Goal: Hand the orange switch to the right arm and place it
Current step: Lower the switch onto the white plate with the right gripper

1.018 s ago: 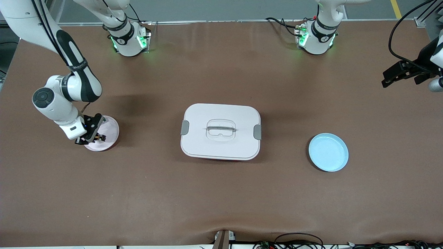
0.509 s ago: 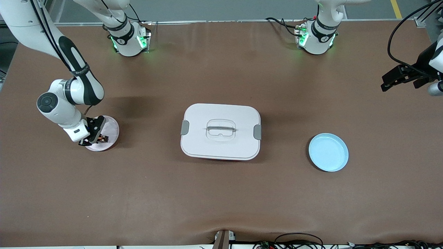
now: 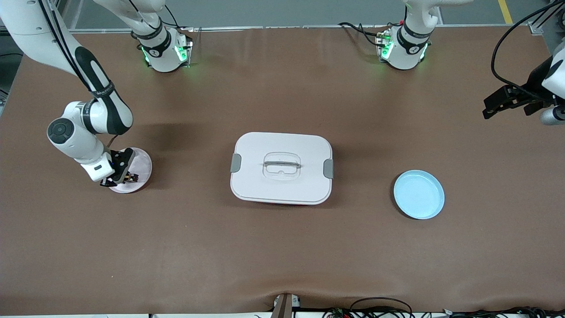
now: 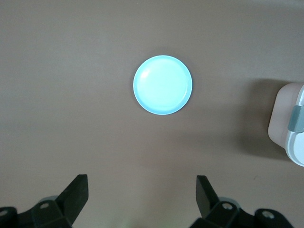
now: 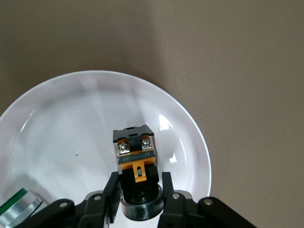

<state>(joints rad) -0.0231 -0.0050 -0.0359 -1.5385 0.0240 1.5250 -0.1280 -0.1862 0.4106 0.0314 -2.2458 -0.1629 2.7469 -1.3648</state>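
Holding orange switch [image 5: 137,164] over pink plate [image 5: 57,133] | right end effector [image 5: 138,202] clamped

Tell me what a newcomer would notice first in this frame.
The big white lidded box at the table's middle draws the eye first. Next, the right gripper shut on the orange switch over the pale pink plate toward the right arm's end. The light blue plate lies bare toward the left arm's end, where the left gripper waits open.
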